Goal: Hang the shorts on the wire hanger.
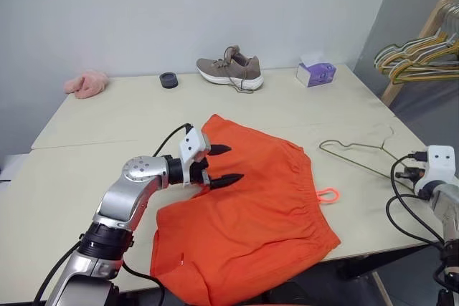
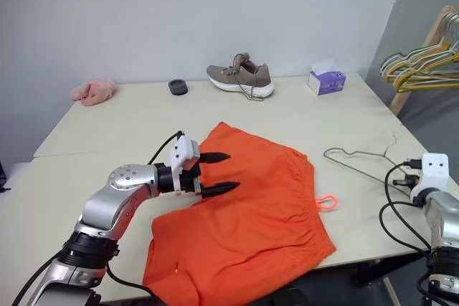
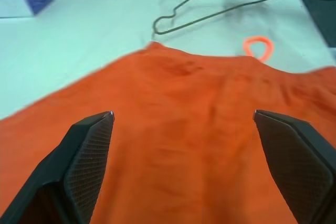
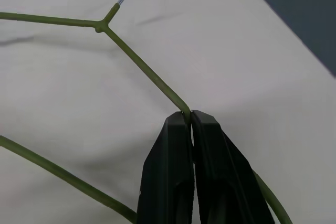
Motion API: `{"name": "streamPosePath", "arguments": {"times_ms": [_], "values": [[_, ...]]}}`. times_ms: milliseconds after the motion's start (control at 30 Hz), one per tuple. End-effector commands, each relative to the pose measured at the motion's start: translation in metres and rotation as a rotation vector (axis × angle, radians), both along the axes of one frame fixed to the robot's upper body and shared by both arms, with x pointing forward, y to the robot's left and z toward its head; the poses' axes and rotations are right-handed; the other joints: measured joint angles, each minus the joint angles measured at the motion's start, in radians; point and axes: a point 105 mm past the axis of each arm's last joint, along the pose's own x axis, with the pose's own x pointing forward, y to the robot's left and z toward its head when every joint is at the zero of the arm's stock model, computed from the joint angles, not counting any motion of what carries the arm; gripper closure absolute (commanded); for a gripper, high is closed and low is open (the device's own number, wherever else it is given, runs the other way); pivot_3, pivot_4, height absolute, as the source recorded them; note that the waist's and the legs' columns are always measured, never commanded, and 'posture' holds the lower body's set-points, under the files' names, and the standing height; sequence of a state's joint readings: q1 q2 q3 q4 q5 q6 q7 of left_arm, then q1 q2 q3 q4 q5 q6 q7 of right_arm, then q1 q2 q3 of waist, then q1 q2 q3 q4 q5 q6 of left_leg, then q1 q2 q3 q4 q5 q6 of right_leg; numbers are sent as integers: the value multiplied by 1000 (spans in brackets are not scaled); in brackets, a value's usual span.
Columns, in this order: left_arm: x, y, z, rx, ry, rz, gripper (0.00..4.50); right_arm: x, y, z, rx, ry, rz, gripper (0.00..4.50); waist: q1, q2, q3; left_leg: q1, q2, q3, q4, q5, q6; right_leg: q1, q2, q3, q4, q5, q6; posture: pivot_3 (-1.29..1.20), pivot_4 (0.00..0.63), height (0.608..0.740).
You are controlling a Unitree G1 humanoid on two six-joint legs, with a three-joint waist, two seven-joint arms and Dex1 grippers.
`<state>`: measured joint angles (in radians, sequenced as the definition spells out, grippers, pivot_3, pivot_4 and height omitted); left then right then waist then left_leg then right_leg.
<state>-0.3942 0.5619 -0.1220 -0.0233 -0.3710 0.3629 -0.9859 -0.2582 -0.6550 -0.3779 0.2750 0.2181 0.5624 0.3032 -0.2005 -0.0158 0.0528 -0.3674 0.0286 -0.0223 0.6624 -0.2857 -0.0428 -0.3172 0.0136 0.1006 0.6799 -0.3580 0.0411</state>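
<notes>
My right gripper [image 4: 191, 116] pinches wire hanger [image 4: 142, 66] at its corner (thin, may twist out); left gripper [image 1: 224, 165] spread above shorts [image 1: 258, 206].

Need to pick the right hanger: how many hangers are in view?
At least 4: one wire hanger on the table, pinched by the right gripper; about three hangers bunched on the wooden rack, possibly more hidden.

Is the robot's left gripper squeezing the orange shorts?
No, the left gripper hangs wide open over the shorts, pinching no fabric.
</notes>
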Motion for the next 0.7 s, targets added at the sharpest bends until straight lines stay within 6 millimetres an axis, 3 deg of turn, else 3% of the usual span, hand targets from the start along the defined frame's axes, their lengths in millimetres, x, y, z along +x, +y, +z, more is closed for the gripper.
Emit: {"name": "streamPosePath", "arguments": {"times_ms": [33, 200, 433, 700], "values": [[9, 5, 12, -25, -37, 44, 0, 12, 13, 38, -63, -124, 86, 4472, 1, 0, 0, -1, 0, 0, 0, 0, 0, -1, 0, 0, 0, 0, 0, -230, 23, 740], [17, 12, 16, -77, 21, 88, 0, 22, 65, 69, -157, -241, 332, 4472, 2, 2, 1, -2, 0, -1, 0, 0, 0, -1, -1, -1, 0, 0, 1, -235, 23, 740], [11, 6, 17, -95, 119, 23, 0, 18, 157, 101, -342, -383, 727, 4472, -2, 2, 1, -2, 0, -2, 0, 0, 0, -2, -1, -2, 0, -1, 1, -243, 21, 740], [0, -9, 15, -106, 198, -55, 0, 7, 216, 124, -405, -492, 939, 4472, -3, 1, 1, -3, 0, -3, 1, 0, 0, -2, -1, -4, 0, 0, 1, -246, 17, 740]]}}
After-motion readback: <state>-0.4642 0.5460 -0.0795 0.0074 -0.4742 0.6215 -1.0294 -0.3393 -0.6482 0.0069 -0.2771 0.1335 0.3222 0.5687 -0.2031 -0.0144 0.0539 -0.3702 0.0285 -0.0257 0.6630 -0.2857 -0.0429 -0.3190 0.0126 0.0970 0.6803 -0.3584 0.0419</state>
